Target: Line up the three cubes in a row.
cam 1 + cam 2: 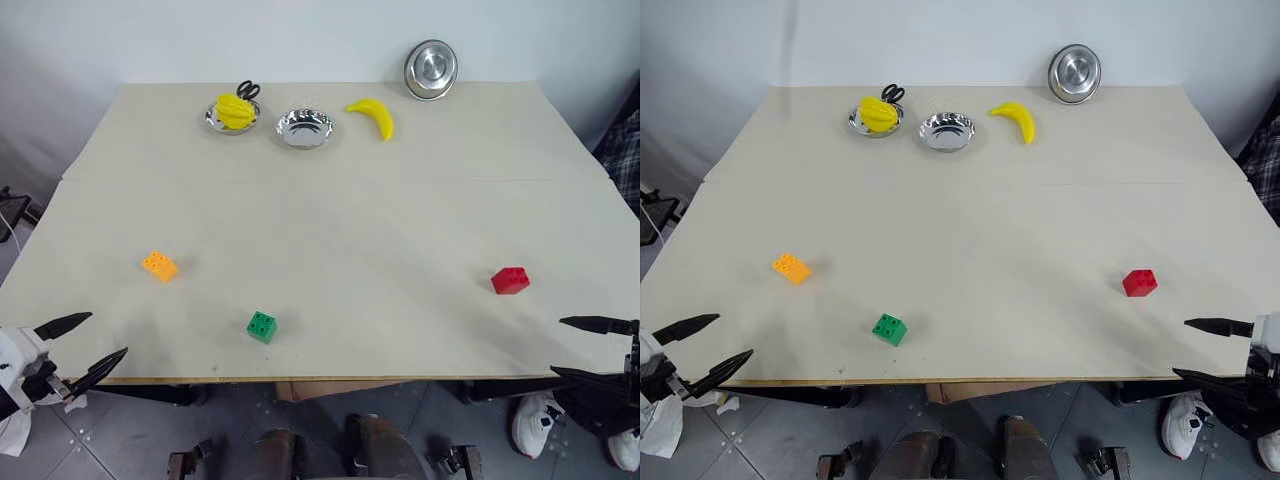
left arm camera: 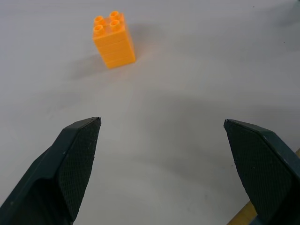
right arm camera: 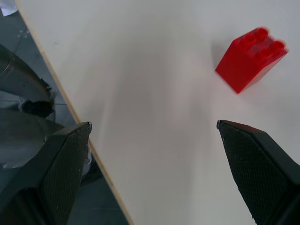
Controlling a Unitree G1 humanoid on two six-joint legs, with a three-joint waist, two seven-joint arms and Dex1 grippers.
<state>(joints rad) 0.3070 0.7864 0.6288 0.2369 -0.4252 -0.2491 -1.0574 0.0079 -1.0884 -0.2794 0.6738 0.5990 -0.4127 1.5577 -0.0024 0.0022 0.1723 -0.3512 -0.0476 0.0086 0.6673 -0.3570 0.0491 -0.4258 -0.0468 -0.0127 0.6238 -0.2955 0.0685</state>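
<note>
Cubes of glossy studded plastic: orange cube (image 1: 159, 266), green cube (image 1: 262, 326), red cube (image 1: 510, 280), matte table (image 1: 340, 210)

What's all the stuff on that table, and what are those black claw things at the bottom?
Orange block: one, near left.
Green block: one, near edge, left of middle.
Red block: one, near right.
Banana: one, yellow, far side.
Metal dishes: three, silver; one holding yellow fruit, one bare, one leaning on the wall.
Scissors: one, black, behind the fruit dish.
Table: one, beige.
Left gripper: black fingers open.
Right gripper: black fingers open.
</note>
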